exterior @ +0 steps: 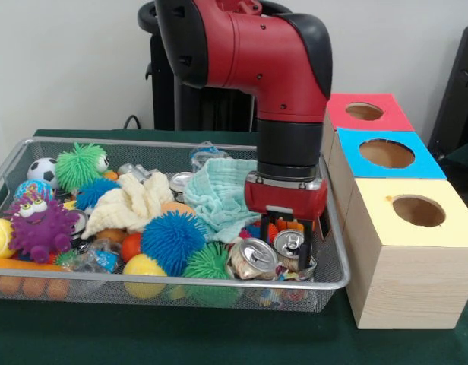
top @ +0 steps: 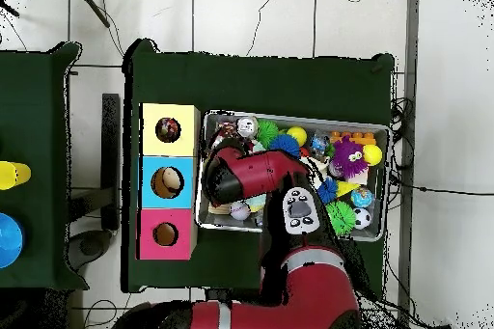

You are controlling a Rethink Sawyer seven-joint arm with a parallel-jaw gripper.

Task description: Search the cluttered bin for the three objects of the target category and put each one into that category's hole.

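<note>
The wire mesh bin (exterior: pixel 181 283) is full of clutter. My gripper (exterior: pixel 293 232) hangs low over its right end, just above two crushed cans (exterior: pixel 257 257). Its fingers (exterior: pixel 266 226) stand wide apart, open. Red, orange and blue patches (exterior: pixel 278 226) show between and beside them, perhaps a knotted fabric bundle; I cannot tell whether they touch it. No other bundle shows clearly. The yellow-topped box with its round hole (exterior: pixel 418 211) stands right of the bin, nearest the camera. In the overhead view the arm (top: pixel 236 176) hides the gripper, and something dark shows inside the yellow box's hole (top: pixel 167 130).
The blue-topped box (exterior: pixel 387 153) and red-topped box (exterior: pixel 365 112) stand behind the yellow one. The bin holds a mint cloth (exterior: pixel 222 190), a pale yellow cloth (exterior: pixel 131 201), spiky balls in blue (exterior: pixel 172 239), green (exterior: pixel 80 166) and purple (exterior: pixel 40 226), and a small football (exterior: pixel 42 170).
</note>
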